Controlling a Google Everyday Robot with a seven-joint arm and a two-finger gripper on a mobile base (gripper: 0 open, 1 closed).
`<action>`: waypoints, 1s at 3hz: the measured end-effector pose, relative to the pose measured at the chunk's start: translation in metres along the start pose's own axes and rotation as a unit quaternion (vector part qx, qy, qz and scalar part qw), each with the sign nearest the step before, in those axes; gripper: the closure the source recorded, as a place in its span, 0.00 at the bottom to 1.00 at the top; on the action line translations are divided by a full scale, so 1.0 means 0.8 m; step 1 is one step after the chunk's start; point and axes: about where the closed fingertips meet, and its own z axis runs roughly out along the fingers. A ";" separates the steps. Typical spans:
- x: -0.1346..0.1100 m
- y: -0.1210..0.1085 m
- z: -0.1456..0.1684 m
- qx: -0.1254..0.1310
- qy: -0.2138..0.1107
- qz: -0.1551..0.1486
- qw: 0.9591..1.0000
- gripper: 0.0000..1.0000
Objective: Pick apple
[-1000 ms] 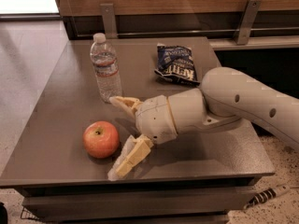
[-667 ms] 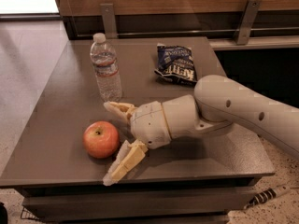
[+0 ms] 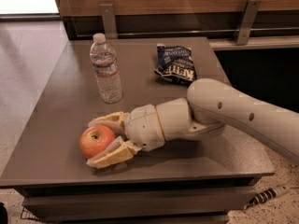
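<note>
The red-orange apple (image 3: pixel 96 141) with its dark stem dimple sits on the grey table (image 3: pixel 65 92) near the front left corner. My gripper (image 3: pixel 90 143) reaches in from the right at table height. Its two cream fingers (image 3: pixel 108 122) are at the far and near sides of the apple, still closing on it. The apple rests on the table top. The white arm (image 3: pixel 233 113) stretches across the front right of the table.
A clear water bottle (image 3: pixel 106 70) stands upright behind the apple, close to the far finger. A dark blue chip bag (image 3: pixel 175 64) lies at the back right. The table's front edge is just below the gripper. A wooden wall with metal brackets runs behind.
My gripper has moved left until the apple sits between the fingers, and the fingers have closed in from a wide spread toward the apple. The apple shifted slightly left; the bottle and bag stayed in place.
</note>
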 end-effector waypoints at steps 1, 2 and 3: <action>-0.002 0.002 0.003 -0.002 0.001 -0.002 1.000 0.80; -0.003 0.003 0.005 -0.004 0.001 -0.003 1.000 1.00; -0.003 0.003 0.005 -0.004 0.001 -0.003 1.000 1.00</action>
